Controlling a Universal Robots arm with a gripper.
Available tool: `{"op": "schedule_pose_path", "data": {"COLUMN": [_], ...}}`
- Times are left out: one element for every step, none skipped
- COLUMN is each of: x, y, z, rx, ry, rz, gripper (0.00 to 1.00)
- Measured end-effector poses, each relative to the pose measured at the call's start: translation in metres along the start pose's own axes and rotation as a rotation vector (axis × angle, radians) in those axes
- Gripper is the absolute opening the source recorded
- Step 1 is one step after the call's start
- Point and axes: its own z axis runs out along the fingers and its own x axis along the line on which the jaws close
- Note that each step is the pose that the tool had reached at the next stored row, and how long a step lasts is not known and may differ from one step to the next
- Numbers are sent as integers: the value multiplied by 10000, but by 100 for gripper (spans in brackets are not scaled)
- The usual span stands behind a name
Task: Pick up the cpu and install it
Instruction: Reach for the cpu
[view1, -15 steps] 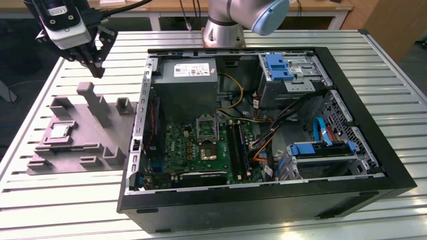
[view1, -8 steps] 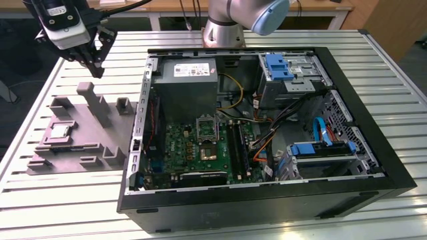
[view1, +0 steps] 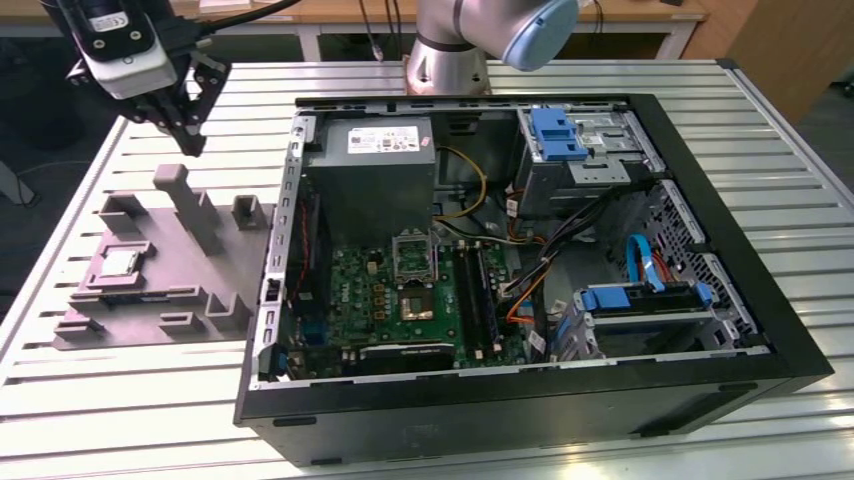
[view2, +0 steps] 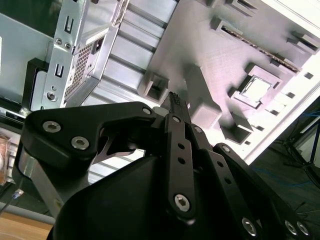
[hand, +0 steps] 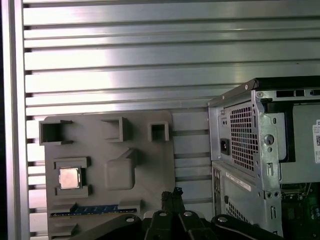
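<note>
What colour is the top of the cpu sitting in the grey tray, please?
Silvery-grey; the cpu shows best in the first wrist view.

arm (view1: 447, 62): silver, blue cap (view1: 541, 35) | fingers (view2: 179, 150): black, silver screws (view2: 182, 201)

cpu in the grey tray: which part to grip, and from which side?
Take the cpu by two opposite edges, coming straight down from above. It lies flat, metal top up, sunk in a recess of the grey tray with raised blocks beside it, so a sideways approach looks blocked. The gripper hangs over the tray, jaws shut.
</note>
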Motion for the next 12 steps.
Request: {"op": "schedule_pose_path", "data": {"x": [4, 10, 14, 18, 25, 32, 36, 39, 44, 49, 53, 59], "y": [0, -1, -1, -1, -2, -2, -2, -3, -3, -3, -3, -4], "z": [0, 0, -1, 0, 0, 0, -1, -1, -1, -1, -2, -1], "rx": [0, -1, 0, -1, 0, -1, -1, 0, 0, 0, 0, -1], "ry": [0, -1, 0, 0, 0, -1, 0, 0, 0, 0, 0, -1], "rz": [0, 1, 0, 0, 0, 1, 0, -1, 0, 0, 0, 1], "gripper": [11, 11, 11, 11, 11, 11, 11, 11, 11, 11, 11, 11]}}
